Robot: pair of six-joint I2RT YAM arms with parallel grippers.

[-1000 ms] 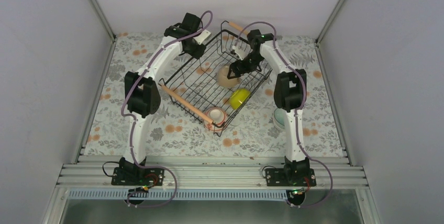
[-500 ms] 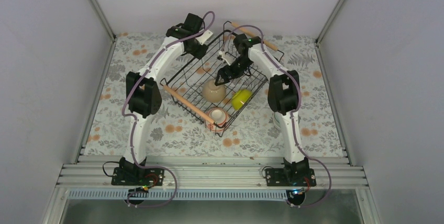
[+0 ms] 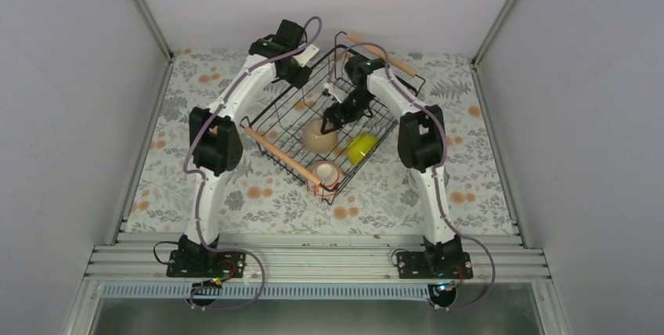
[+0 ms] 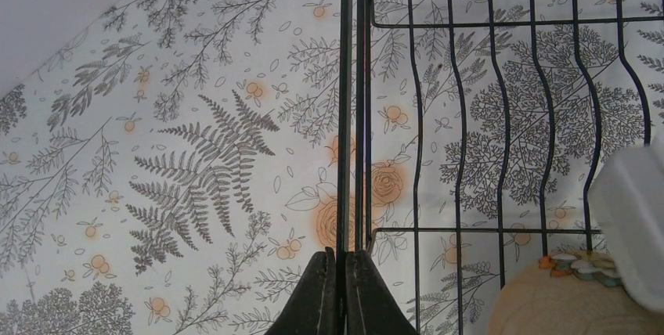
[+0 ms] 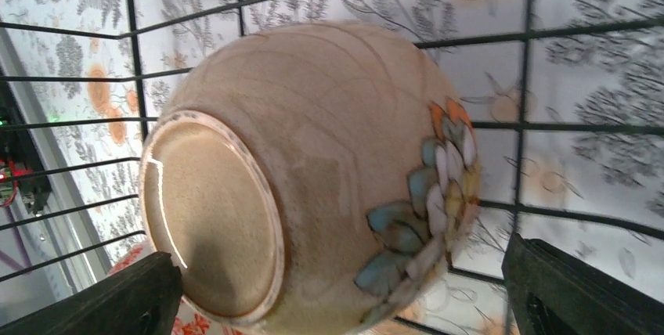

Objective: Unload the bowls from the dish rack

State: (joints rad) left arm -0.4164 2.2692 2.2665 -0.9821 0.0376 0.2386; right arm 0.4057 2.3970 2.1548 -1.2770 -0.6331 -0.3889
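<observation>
Pinching a dish rack [image 4: 356, 77] wire with closed left fingers [image 4: 321, 296]. Straddling the overturned tan bowl [image 5: 313, 155] with wide-spread right fingers [image 5: 117, 304].

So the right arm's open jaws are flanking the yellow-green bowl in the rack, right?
No. The right arm's open jaws flank the tan bowl, not the yellow-green bowl, which lies apart in the dish rack. The right wrist view shows it.

We are seeing soft even light, glare streaking the tan-beige round bowl [image 5: 313, 171], black wire dish rack [image 4: 345, 100] showing crisp.
</observation>
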